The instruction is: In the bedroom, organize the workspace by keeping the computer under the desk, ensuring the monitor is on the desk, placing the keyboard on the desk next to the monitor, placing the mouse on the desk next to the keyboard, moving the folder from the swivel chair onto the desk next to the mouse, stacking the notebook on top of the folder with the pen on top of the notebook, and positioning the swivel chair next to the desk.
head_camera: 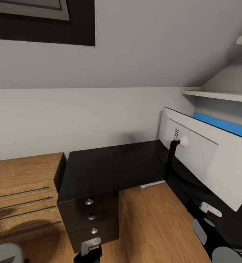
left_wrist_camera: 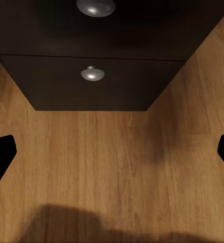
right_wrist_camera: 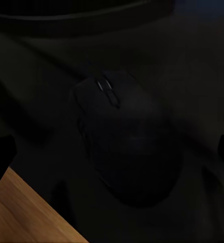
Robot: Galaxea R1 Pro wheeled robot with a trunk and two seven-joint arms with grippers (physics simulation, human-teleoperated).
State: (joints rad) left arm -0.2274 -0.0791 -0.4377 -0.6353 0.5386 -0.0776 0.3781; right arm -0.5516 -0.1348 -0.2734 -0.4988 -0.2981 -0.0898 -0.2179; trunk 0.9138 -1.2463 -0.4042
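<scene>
Black desk [head_camera: 110, 164] below — my right fingers [right_wrist_camera: 0, 157] spread over the mouse [right_wrist_camera: 127, 136]; drop straight, pinch its sides.

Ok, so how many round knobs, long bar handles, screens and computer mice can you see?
Round knobs: 3
Long bar handles: 4
Monitor: 1
Mouse: 1
Total: 9
</scene>
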